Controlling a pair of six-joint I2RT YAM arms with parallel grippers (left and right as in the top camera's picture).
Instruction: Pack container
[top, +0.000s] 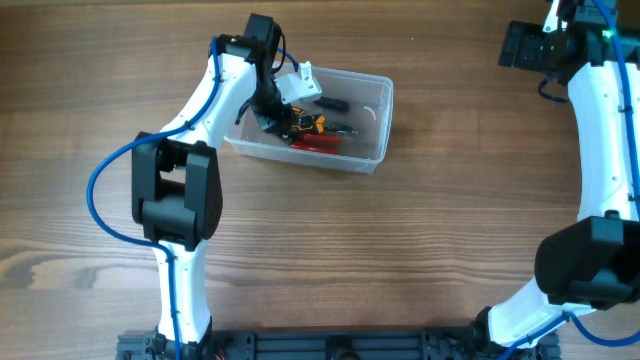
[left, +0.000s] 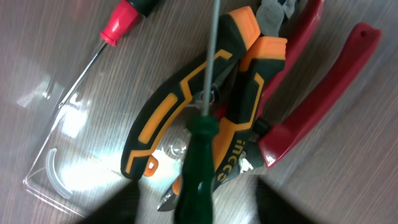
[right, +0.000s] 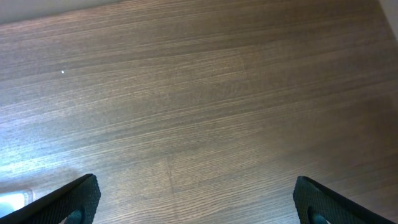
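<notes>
Left gripper (top: 275, 114) is down inside the container (top: 383, 125), at the tub's end nearest its own arm; the container sits on the table (top: 420, 230) right under and around that gripper, well apart from the right gripper (top: 521, 45), which is off near the far table edge. Left wrist view: green screwdriver (left: 199, 168) lies directly under the left gripper, handle between the two fingers (left: 121, 208), shaft running straight away from them over the other tools. The fingers are dark blurs either side of the handle with a gap showing on each side, so the jaws look part open and not clamped on it; whether a pad brushes the handle cannot be told through the blur. Beneath the shaft, just ahead of the fingers, orange pliers (left: 158, 124) lie on the clear floor, one handle pointing back toward the gripper's left finger. Ahead and to the right of the gripper, red pliers (left: 326, 90) lie against the orange pliers, touching them. Far ahead to the left is a red screwdriver (left: 118, 22), shaft slanting back toward the gripper's left side, apart from the orange pliers. A rounded container corner shows just beside the left finger. Right wrist view: right gripper is spread wide, its own fingers (right: 78, 199) at the bottom corners, nothing between them, only bare wood table below it, holding nothing
</notes>
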